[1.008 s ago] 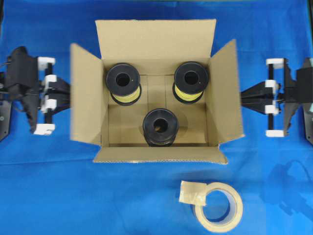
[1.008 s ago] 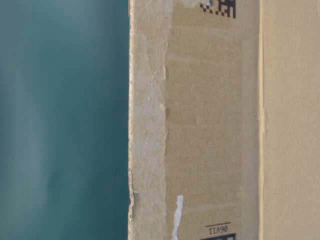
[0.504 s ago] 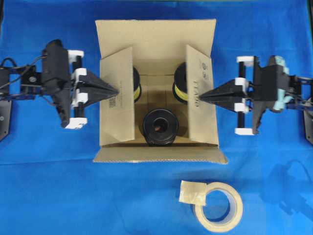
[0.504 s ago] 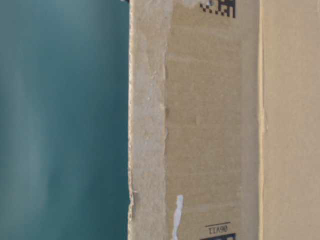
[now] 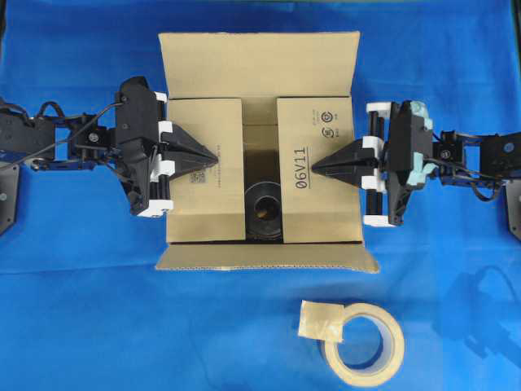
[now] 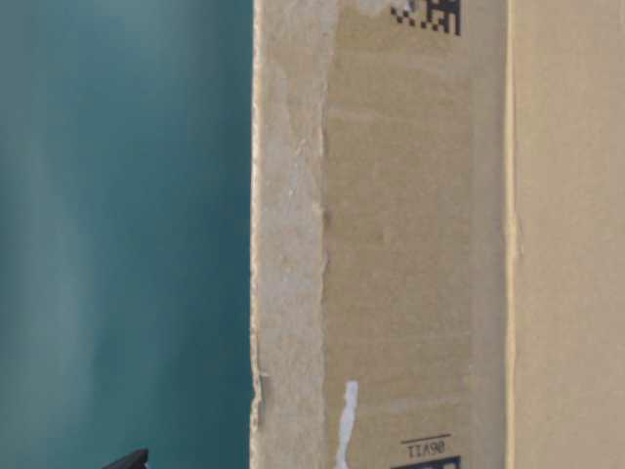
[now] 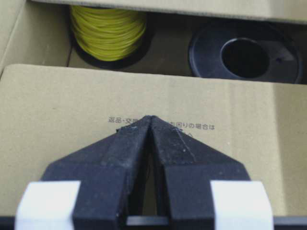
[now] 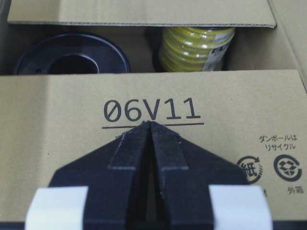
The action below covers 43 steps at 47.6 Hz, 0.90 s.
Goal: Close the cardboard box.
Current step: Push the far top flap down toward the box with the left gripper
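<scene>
The cardboard box (image 5: 260, 147) sits mid-table on a blue cloth (image 5: 81, 326), its two side flaps now folded flat over the opening after standing splayed outward a second ago. The left gripper (image 5: 213, 158) and right gripper (image 5: 314, 167), both with jaws pressed shut and holding nothing, bear their tips down on the left flap (image 5: 205, 204) and right flap (image 5: 317, 204). A gap between the flaps still shows a black spool (image 5: 264, 210); yellow-wound spools (image 7: 108, 29) sit beneath. The far flap (image 5: 259, 63) and near flap (image 5: 267, 257) remain open, so the closing looks about half done. A tape roll (image 5: 363, 339) lies nearby.
</scene>
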Each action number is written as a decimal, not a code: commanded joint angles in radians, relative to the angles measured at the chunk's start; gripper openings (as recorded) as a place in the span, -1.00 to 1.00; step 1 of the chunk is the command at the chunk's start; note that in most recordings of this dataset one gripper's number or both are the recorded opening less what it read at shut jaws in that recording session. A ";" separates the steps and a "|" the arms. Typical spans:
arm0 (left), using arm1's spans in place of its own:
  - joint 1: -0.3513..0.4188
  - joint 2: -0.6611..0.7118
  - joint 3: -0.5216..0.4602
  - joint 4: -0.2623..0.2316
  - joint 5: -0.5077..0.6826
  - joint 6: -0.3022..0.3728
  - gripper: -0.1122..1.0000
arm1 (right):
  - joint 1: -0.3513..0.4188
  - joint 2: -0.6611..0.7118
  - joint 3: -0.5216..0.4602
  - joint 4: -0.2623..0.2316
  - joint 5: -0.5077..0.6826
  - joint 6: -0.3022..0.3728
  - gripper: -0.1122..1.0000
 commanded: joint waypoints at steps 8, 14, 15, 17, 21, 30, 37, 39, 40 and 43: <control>0.003 0.015 -0.037 -0.002 -0.025 0.000 -0.80 | -0.009 0.000 -0.017 0.023 -0.009 0.000 -0.80; 0.008 0.032 -0.066 -0.002 -0.043 0.005 -0.80 | -0.009 0.000 -0.017 0.023 -0.009 0.000 -0.80; 0.011 0.037 -0.072 -0.002 -0.046 0.008 -0.80 | -0.009 0.000 -0.018 0.023 -0.009 0.000 -0.80; 0.015 0.049 -0.091 -0.002 -0.054 0.012 -0.80 | -0.009 0.000 -0.020 0.025 -0.009 0.000 -0.80; 0.032 0.069 -0.126 -0.002 -0.061 0.014 -0.80 | -0.009 0.000 -0.023 0.023 -0.009 -0.002 -0.80; 0.094 0.121 -0.213 -0.002 -0.061 0.021 -0.80 | -0.009 0.000 -0.025 0.023 -0.009 0.000 -0.80; 0.130 0.158 -0.268 -0.002 -0.060 0.066 -0.80 | -0.009 0.000 -0.025 0.023 -0.009 0.000 -0.80; 0.138 0.169 -0.282 -0.002 -0.061 0.077 -0.80 | -0.009 0.000 -0.025 0.023 -0.009 0.000 -0.80; 0.143 0.173 -0.290 -0.002 -0.061 0.083 -0.80 | -0.009 0.000 -0.026 0.025 -0.009 0.000 -0.80; 0.152 0.195 -0.313 -0.002 -0.061 0.095 -0.80 | -0.009 0.000 -0.025 0.023 -0.009 -0.002 -0.80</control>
